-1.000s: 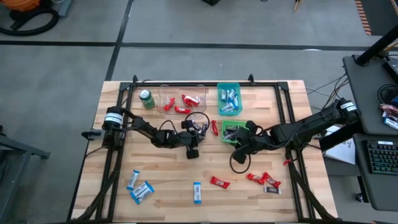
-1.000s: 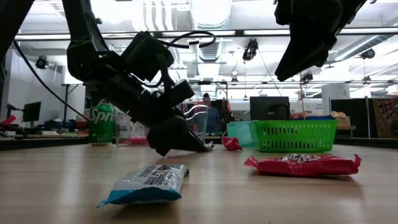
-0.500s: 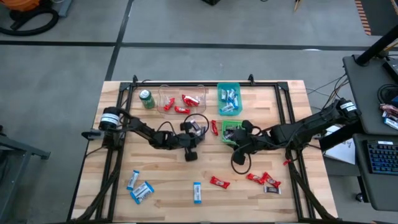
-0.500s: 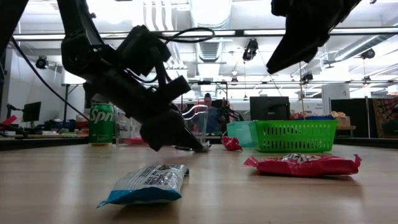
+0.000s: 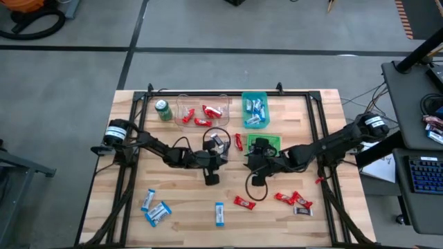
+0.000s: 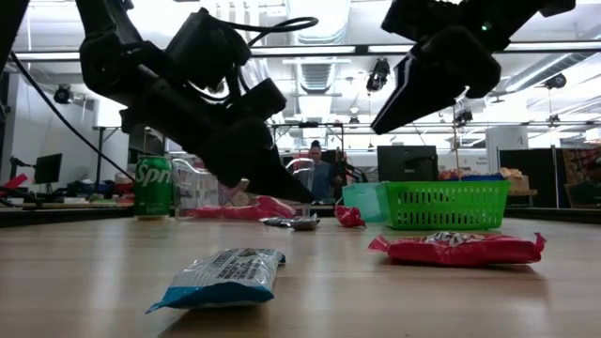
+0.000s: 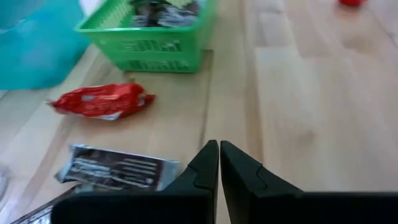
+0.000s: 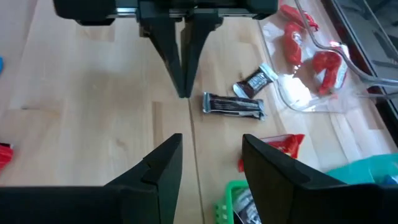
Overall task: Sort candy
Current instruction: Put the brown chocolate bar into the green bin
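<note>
Right now both arms meet near the middle of the wooden table (image 5: 173, 221) in the overhead frame. The left gripper (image 7: 219, 163) has its two dark fingers pressed flat together with nothing between them; it hangs just beside a dark brown bar with silver ends (image 7: 115, 168) that lies flat on the wood, untouched. A second dark bar (image 8: 253, 81) lies close to it, seen in the right wrist frame.

The right gripper (image 8: 208, 158) faces the left one from the centre-right of the overhead frame, its fingers spread apart and empty, just off the green basket (image 5: 265, 144).

As for the candy, dark bars lie in that green basket, blue-and-white bars in the teal bin (image 5: 254, 111) above it, and red bars in the clear tray (image 5: 202, 113) at upper centre. One red bar (image 7: 99, 101) lies on the wood between the tray and the green basket. Loose along the lower part of the frame: blue-and-white bars at lower left (image 5: 156, 211), another at lower centre (image 5: 219, 214), red ones at lower right (image 5: 292, 200).

A green drink can (image 5: 163, 111) stands at upper left.
</note>
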Controlling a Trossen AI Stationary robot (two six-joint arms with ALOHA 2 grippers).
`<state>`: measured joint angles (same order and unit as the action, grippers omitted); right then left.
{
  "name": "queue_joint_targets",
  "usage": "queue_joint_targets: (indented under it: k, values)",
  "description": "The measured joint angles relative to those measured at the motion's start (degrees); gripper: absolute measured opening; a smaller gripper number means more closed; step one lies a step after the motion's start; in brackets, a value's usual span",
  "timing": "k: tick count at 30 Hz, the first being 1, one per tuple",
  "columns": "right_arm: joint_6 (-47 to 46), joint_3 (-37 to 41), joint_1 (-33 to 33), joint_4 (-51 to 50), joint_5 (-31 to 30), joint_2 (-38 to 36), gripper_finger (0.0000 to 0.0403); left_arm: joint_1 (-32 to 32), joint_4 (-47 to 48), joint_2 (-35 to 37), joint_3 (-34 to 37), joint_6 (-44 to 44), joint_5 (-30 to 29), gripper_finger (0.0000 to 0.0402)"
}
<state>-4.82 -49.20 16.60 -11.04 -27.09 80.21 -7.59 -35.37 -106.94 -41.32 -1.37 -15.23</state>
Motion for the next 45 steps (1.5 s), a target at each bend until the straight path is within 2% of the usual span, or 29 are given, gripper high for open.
queue_joint_targets:
  k: [4,7,13,17,22,25,27,33,37,40,45]
  values:
    - [0.0,-0.8,0.0,-0.1,0.0,1.1,0.0155,-0.2,0.7,0.0,0.0,3.4,-0.3,0.0001]
    - [-0.4,-0.8,0.0,-0.1,0.0,1.0,0.0155,-0.1,0.9,0.0,0.0,6.8,-0.7,0.0016]
    - [-1.1,-0.8,0.0,-0.1,0.0,0.8,0.0155,0.5,2.5,-0.5,-0.1,14.0,-3.7,0.0084]
    - [-1.7,-0.8,0.0,-0.1,0.0,0.8,0.0155,2.3,2.4,-2.3,-0.1,14.8,-3.8,0.013]
    - [-3.2,-0.8,0.0,0.0,0.0,0.8,0.0155,4.4,1.3,-3.8,-0.1,14.1,-3.2,0.0154]
    - [-4.1,-0.8,0.0,0.0,0.0,0.8,0.0155,4.6,1.0,-4.3,-0.2,14.2,-3.2,0.0147]
    - [-4.2,-0.8,0.0,-0.1,0.1,0.8,0.0155,4.6,0.8,-4.7,-0.2,14.2,-3.2,0.0127]
    - [-4.2,-0.8,0.0,0.1,0.1,0.8,0.0155,4.7,0.3,-5.7,-0.3,11.3,-4.3,0.0016]
    - [-3.2,-0.8,0.0,0.3,0.1,0.9,0.0155,4.1,-1.4,-5.7,-0.2,9.9,-4.8,0.0005]
    - [-0.7,-0.7,0.0,1.1,0.0,1.3,0.0155,3.2,-2.6,-5.1,0.0,9.1,-2.8,0.0002]
    - [4.4,-0.7,0.0,3.6,0.0,4.3,0.0155,2.6,-3.7,-3.1,0.0,1.8,0.0,0.0]
